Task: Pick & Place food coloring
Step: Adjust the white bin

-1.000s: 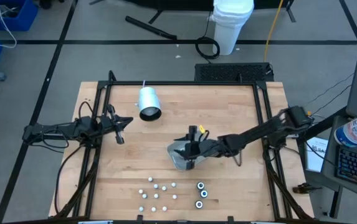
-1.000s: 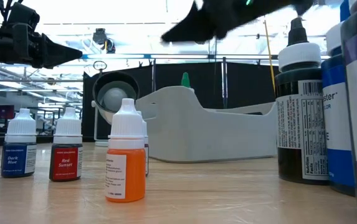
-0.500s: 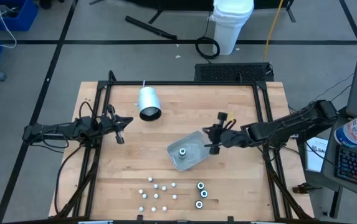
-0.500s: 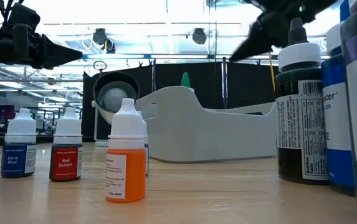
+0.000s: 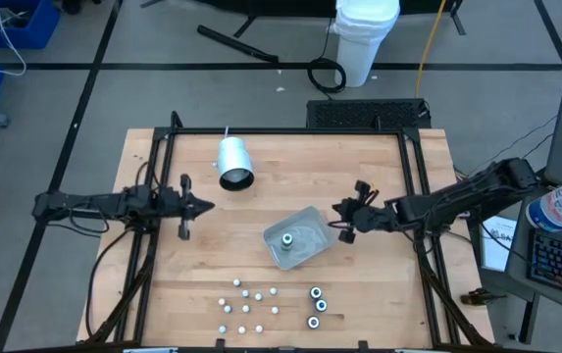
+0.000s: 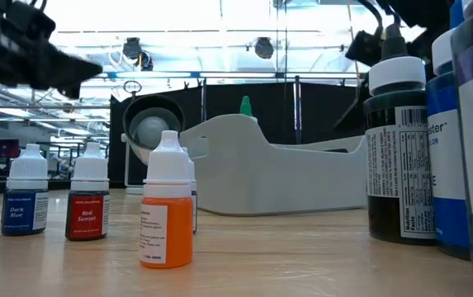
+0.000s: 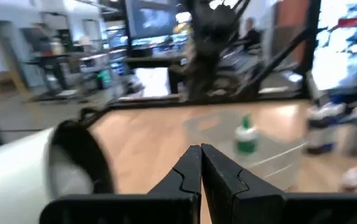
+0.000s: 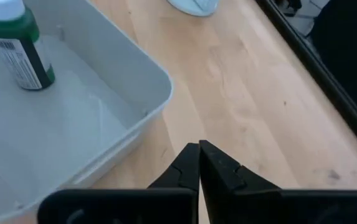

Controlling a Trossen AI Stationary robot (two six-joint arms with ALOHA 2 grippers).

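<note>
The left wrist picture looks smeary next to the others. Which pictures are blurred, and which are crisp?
Left wrist view: the green bottle, tray and room are smeared, though the left gripper reads fairly clearly. Low view: the orange bottle is crisp; the dark arm at upper left is streaked. Right wrist view: sharp on the wood grain and tray. High view: evenly lit, sharp.

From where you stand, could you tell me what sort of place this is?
Probably a robotics lab or workshop: a wooden table framed by black rails, marked floor beyond, and a room with monitors behind.
</note>
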